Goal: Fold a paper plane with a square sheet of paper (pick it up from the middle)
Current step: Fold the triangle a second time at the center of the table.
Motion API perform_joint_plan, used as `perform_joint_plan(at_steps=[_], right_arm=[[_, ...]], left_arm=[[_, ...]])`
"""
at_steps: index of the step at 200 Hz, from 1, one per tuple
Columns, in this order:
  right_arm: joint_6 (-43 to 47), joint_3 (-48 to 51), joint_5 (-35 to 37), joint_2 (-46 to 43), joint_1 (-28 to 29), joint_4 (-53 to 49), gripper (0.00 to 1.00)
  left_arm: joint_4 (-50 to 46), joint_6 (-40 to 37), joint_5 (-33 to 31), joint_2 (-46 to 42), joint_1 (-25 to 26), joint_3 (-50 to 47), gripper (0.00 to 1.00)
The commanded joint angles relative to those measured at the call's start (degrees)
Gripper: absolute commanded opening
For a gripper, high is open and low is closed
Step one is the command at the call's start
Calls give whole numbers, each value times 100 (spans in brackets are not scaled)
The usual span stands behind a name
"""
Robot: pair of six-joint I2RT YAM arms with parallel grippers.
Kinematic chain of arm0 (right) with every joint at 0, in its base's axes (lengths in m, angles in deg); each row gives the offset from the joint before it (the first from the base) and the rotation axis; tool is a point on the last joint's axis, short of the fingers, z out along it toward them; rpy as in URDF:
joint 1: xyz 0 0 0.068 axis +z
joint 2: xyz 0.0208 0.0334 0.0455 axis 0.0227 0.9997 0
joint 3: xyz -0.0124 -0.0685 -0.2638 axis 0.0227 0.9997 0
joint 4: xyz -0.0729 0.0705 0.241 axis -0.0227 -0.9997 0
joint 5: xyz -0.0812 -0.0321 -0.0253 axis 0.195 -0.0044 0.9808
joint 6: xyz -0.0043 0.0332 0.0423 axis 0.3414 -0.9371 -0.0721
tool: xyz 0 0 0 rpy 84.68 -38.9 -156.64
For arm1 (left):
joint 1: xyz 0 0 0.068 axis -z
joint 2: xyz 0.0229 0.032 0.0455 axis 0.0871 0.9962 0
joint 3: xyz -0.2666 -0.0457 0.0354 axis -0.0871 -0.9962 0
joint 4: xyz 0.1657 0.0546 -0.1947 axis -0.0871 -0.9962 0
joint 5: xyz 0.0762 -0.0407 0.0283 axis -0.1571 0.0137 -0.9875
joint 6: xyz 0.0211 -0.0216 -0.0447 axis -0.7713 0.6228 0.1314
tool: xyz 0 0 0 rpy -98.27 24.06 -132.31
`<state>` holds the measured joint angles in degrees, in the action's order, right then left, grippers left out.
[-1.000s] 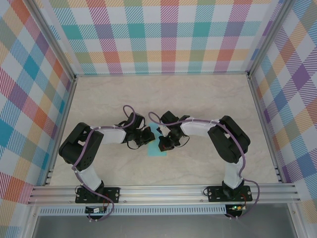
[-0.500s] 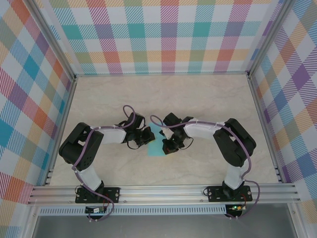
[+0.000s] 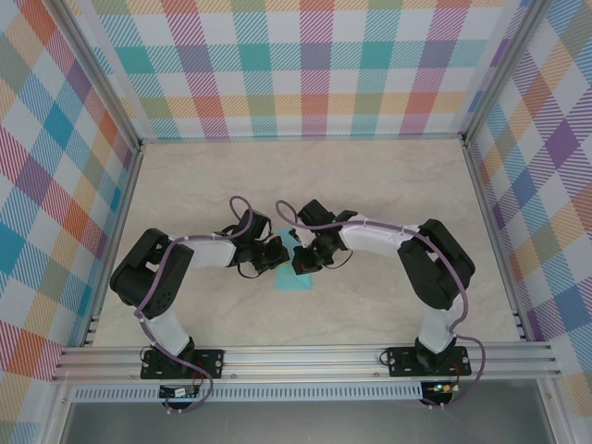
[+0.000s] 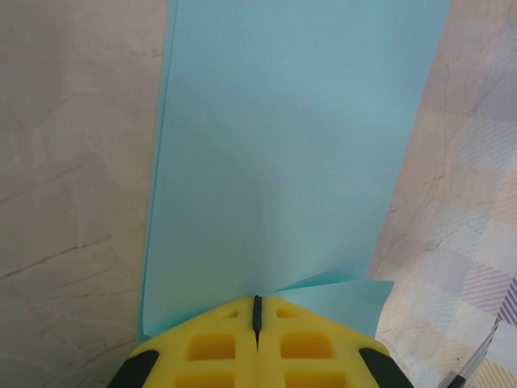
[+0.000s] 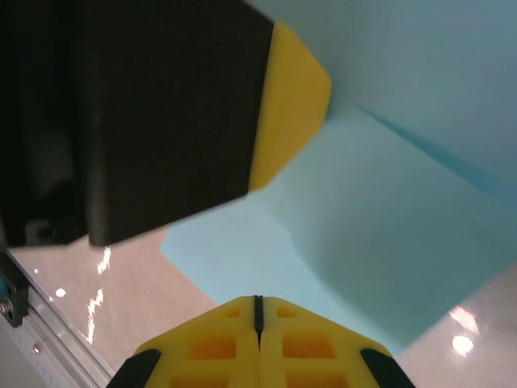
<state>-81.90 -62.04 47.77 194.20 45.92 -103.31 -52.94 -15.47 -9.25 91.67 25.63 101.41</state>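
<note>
Stretching near-to-far, the square sheet of paper lies folded oblong.

The table has a beige, marble-patterned top. Pastel plaid panels enclose the table: back panel, left panel, right panel. Aluminium posts rise from the table's far corners. Aluminium rails run along the table's near edge.
</note>
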Motion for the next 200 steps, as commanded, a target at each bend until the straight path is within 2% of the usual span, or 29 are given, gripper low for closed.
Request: perform_joint_plan(at_steps=[1, 48, 115, 150, 200], right_arm=[[-254, -235, -64, 273, 106, 133, 0], [-200, -248, 17, 547, 151, 32, 0], [276, 389, 265, 284, 110, -296, 0], [539, 703, 136, 56, 57, -275, 0], [666, 1484, -161, -340, -82, 258, 0]], left_arm=[[-984, 20, -768, 399, 20, -285, 0], [-997, 52, -807, 399, 22, -296, 0], [-1081, 61, -914, 495, 22, -283, 0], [-1122, 47, -955, 531, 22, -252, 0], [-1143, -16, -997, 580, 20, -241, 0]])
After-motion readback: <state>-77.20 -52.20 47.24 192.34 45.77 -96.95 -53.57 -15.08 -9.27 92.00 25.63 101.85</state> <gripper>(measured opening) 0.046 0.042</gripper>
